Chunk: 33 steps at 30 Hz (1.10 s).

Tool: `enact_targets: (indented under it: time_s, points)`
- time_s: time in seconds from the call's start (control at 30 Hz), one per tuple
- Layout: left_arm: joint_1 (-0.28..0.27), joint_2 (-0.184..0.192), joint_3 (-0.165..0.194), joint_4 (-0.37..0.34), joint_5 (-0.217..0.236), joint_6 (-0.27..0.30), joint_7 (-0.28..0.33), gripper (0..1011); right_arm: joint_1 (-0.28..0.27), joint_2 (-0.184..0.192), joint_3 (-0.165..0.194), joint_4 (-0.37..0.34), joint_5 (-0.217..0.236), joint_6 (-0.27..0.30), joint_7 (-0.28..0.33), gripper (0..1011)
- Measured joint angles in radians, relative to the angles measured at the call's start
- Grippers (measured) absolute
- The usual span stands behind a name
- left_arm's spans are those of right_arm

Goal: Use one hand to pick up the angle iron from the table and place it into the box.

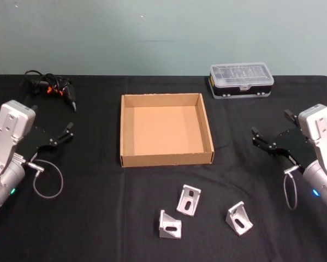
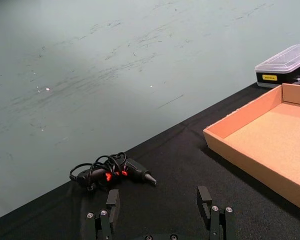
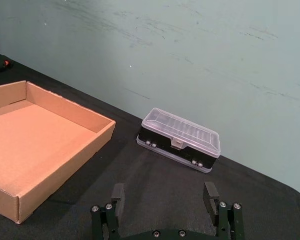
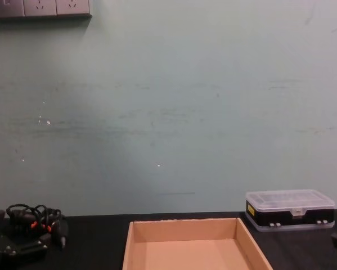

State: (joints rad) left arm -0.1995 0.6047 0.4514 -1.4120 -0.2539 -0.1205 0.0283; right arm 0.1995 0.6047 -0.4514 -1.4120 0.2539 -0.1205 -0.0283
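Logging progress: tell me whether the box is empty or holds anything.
Empty. The box shows a bare cardboard floor; three angle irons lie on the table in front of it.

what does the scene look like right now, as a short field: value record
table: black tabletop
box: tan cardboard tray, mid-table
angle irons: three, on the table, nearer the robot than the box
left tool: open, holding nothing, left of the box
right tool: open, holding nothing, right of the box
plastic case: clear lid, behind the box, to its right
cable bundle: far left of the table
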Motion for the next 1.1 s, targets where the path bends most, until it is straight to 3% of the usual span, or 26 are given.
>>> enact_targets:
  time_s: [0.3,0.57,0.87,1.07,1.1]
  points:
    - [0.000,0.000,0.000,0.000,0.000,0.000,0.000,1011,-0.026,-0.003,0.036,-0.037,0.007,-0.012,0.005,1000]
    - [0.000,0.000,0.000,0.000,0.000,0.000,0.000,1011,-0.079,0.046,0.083,-0.169,0.038,0.030,0.045,1000]
    - [0.000,0.000,0.000,0.000,0.000,0.000,0.000,1011,-0.180,0.103,0.153,-0.337,0.141,0.109,0.119,1000]
    - [0.000,0.000,0.000,0.000,0.000,0.000,0.000,1011,-0.278,0.136,0.214,-0.457,0.269,0.208,0.181,1000]
    - [0.000,0.000,0.000,0.000,0.000,0.000,0.000,1011,-0.278,0.136,0.214,-0.457,0.269,0.208,0.181,1000]
